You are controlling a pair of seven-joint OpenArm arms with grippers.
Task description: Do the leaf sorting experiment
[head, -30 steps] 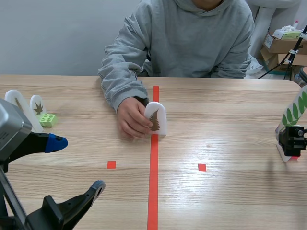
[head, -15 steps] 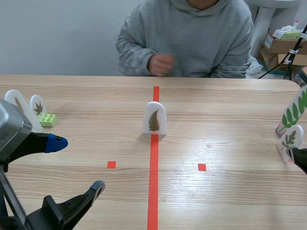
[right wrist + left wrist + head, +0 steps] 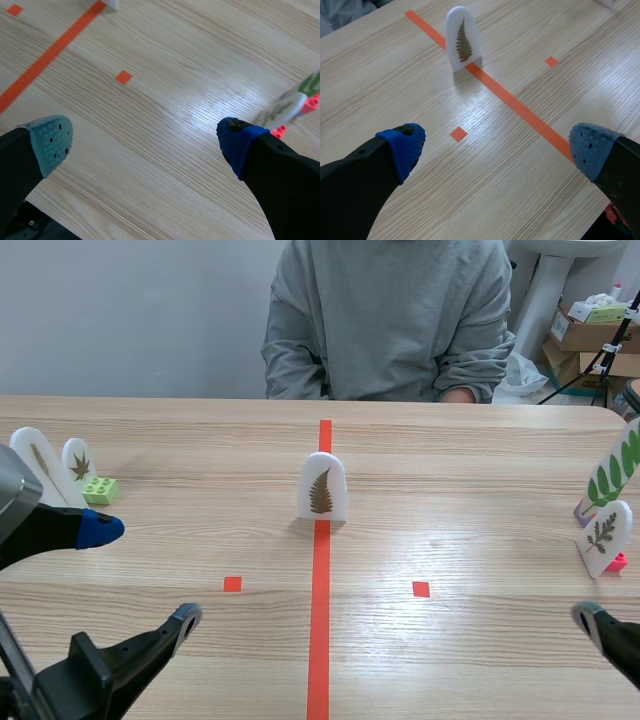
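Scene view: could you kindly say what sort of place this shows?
Probably a robotics lab: a tape-marked wooden table, a fern card on it, cardboard boxes stacked beside the seated person.

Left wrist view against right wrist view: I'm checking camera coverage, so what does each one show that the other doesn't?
Only the left wrist view shows the fern card whole, upright on the tape line, ahead of the open left gripper. Only the right wrist view shows a blurred leaf card and red bricks beside the open right gripper. Both share the wooden table, the tape line and a square mark.
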